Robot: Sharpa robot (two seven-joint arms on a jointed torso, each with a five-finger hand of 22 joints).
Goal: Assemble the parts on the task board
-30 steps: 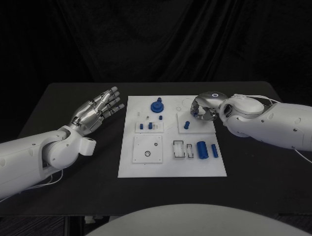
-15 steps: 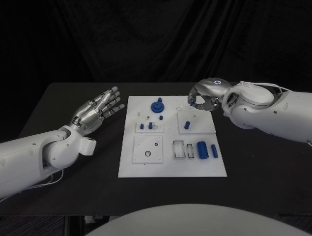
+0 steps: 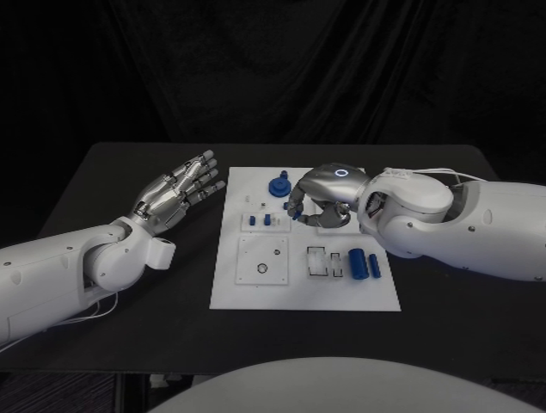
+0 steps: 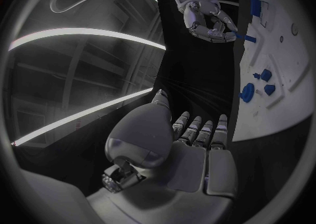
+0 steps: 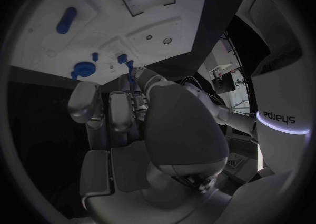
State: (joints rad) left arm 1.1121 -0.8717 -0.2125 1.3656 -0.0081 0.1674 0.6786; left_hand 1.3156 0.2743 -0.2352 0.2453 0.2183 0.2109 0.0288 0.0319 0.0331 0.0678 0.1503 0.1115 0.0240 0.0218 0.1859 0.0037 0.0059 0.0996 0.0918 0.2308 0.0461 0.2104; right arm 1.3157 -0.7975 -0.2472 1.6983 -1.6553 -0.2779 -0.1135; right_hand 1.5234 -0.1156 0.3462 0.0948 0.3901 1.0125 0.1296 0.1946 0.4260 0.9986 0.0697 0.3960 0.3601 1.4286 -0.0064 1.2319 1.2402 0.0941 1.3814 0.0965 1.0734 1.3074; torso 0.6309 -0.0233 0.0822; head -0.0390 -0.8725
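The white task board [image 3: 303, 292] lies in the middle of the black table. My right hand [image 3: 316, 205] hovers over the board's far middle, just right of the blue round knob part [image 3: 279, 184], and pinches a small blue peg [image 4: 244, 37] between its fingertips; the right wrist view has the same peg [image 5: 130, 71] at the fingertips. Two short blue pieces [image 3: 259, 221] stand in a small plate left of that hand. Two blue cylinders [image 3: 363, 262] lie on the board's right side. My left hand [image 3: 174, 194] floats left of the board, fingers straight and spread, holding nothing.
A square plate with small holes [image 3: 263, 260] and a framed slot [image 3: 315, 261] sit on the board's near half. Bare black table [image 3: 124, 335] surrounds the board on all sides. My right forearm [image 3: 471, 228] stretches across the table's right half.
My right hand has swung left from the board's far right corner to above its far middle, carrying the small blue peg. The left hand stays where it was.
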